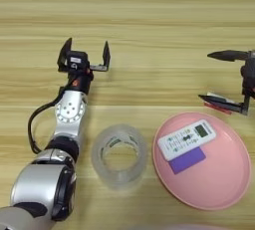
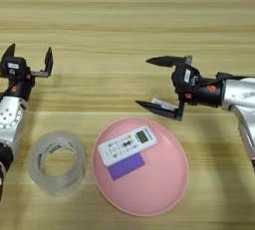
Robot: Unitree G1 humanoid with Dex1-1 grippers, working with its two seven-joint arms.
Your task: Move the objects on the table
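While the white remote already lies in the pink plate, the tape roll sits untouched on the tabletop. Right gripper, fingers spread, hovers over the small white-and-red box; left gripper is spread, empty.

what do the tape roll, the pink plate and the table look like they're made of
Tape roll: clear glossy plastic film, judging by the wood showing through its wall. Pink plate: probably plastic, smooth with a soft even sheen; glazed ceramic can't be ruled out. Table: light wood or a wood-look laminate, matte, with horizontal grain stripes.
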